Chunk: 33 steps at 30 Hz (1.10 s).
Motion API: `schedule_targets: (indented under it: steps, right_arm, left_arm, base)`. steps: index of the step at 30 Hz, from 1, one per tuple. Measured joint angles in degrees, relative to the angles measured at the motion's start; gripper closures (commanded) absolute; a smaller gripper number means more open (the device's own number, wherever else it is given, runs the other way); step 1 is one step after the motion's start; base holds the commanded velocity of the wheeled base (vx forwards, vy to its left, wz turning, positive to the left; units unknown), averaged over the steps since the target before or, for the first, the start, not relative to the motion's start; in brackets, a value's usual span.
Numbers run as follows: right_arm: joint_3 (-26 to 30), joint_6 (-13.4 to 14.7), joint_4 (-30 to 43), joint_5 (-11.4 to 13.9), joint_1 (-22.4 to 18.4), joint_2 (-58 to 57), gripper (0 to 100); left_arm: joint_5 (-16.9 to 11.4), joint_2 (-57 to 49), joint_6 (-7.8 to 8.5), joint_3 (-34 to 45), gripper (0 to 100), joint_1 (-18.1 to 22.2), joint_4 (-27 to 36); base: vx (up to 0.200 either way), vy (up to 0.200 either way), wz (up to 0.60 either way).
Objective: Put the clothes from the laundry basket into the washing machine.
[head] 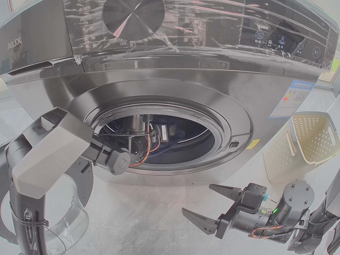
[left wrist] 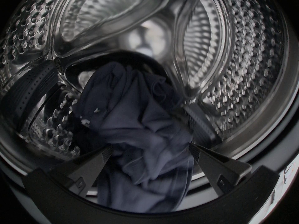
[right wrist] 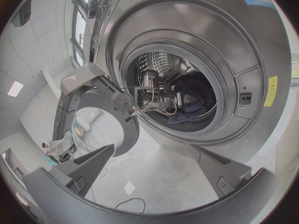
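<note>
The washing machine (head: 198, 89) stands with its round opening (head: 159, 139) uncovered, and my left arm goes through it into the drum. A dark navy garment (left wrist: 140, 122) lies crumpled on the drum floor and hangs over the front rim. My left gripper (left wrist: 149, 151) is open, one finger on each side of the garment. The same garment (right wrist: 187, 108) is seen past the left wrist in the right wrist view. My right gripper (head: 197, 198) hangs open with nothing in it, low over the floor in front of the machine. The cream laundry basket (head: 308, 142) leans at the machine's right.
The machine's glass door (head: 67, 209) is swung out to the left, under my left arm. Grey floor tiles (head: 148, 209) lie bare between the machine and my right gripper. A black cable (right wrist: 130, 203) lies on the floor.
</note>
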Motion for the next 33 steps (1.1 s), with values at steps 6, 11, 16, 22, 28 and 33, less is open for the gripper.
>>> schedule_targets:
  steps: [6, 11, 16, 22, 28, 33]
  right_arm:
    - [0.0, 0.1, 0.0, 0.0, 0.0, 0.1, 0]
    - [0.0, 0.1, 0.0, 0.0, 0.0, 0.2, 0]
    - [0.0, 0.1, 0.0, 0.0, 0.0, 0.3, 0]
    - [0.0, 0.1, 0.0, 0.0, -0.2, 0.4, 0]
    - [-0.2, 0.1, 0.0, 0.0, -0.2, 0.4, 0]
    - [-0.4, 0.1, -0.1, 0.0, -0.3, 0.4, 0]
  left_arm:
    - [0.1, -3.5, 1.89, 5.3, 0, -0.2, 5.8]
    - [-0.2, -3.0, 2.33, 6.0, 0, 0.5, 5.9]
    - [-0.7, -0.9, 2.39, 4.5, 100, 0.9, 5.3]
    - [-1.0, 1.1, 2.19, 3.0, 100, 1.3, 5.7]
    - [-1.3, 2.5, 1.65, 0.7, 100, 1.4, 5.8]
    - [-1.3, 4.0, -2.76, -3.3, 100, 1.4, 3.8]
  base:
    - [0.0, 0.0, 0.0]
    - [0.0, 0.0, 0.0]
    - [0.0, 0.0, 0.0]
    - [0.0, 0.0, 0.0]
    - [0.0, 0.0, 0.0]
    - [0.0, 0.0, 0.0]
